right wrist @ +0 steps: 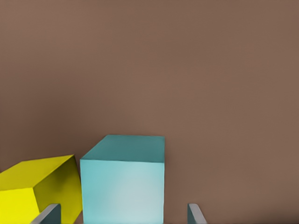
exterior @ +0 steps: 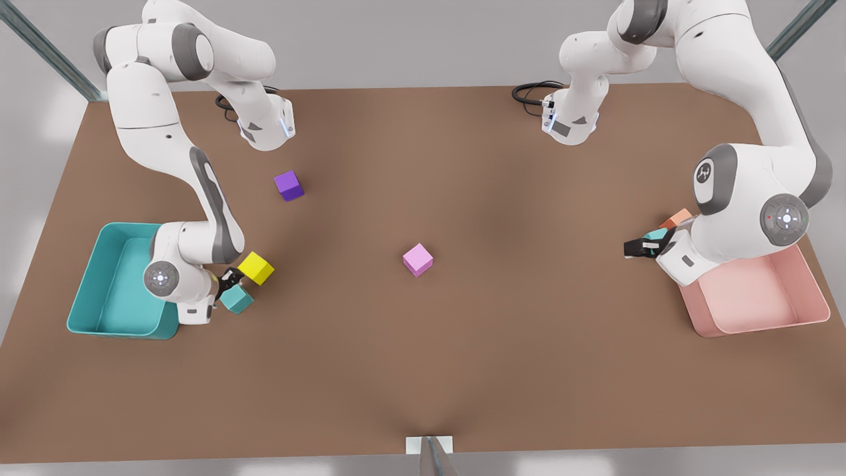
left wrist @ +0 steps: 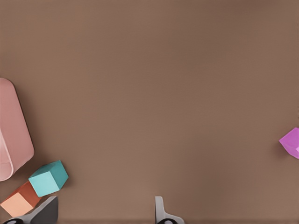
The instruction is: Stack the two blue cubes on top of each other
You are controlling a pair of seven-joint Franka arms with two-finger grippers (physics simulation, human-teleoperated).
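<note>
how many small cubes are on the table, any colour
6. Purple cube at the back; pink cube in the middle; yellow cube and a teal cube beside the teal bin; orange cube and another teal cube by the pink bin. The arms may hide more.

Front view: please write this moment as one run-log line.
left gripper: open, beside small matte teal cube near pink bin | right gripper: open around second teal cube | stack: not yet
</note>
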